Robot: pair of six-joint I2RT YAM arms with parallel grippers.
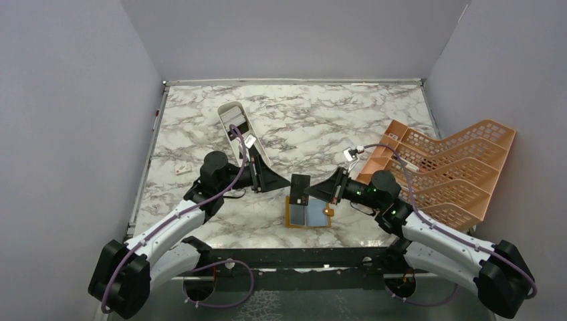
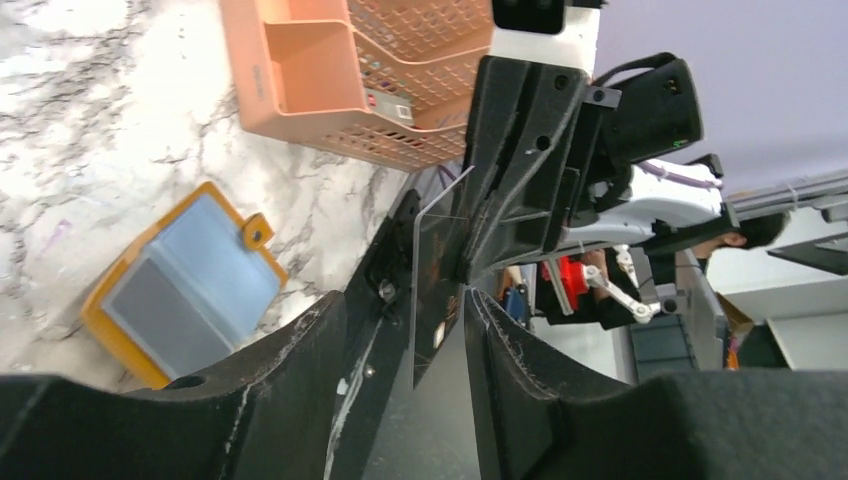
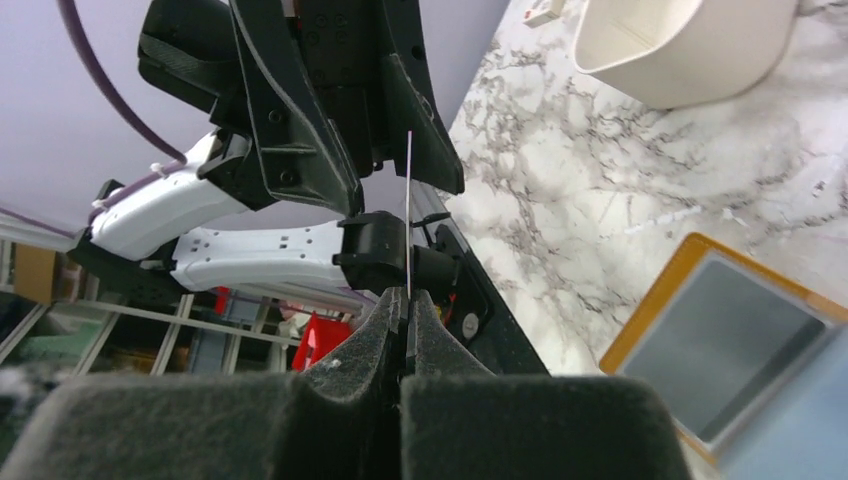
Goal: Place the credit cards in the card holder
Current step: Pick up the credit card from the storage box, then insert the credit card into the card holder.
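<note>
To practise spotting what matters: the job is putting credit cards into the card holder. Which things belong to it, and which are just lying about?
Job: black credit card in the right hand; open orange card holder; white oval tray with more cards.
Lying about: orange lattice rack.

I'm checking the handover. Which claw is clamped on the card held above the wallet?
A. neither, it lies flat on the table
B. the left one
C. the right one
C: the right claw is pinched shut on the card, while the left claw stands open around it.
</note>
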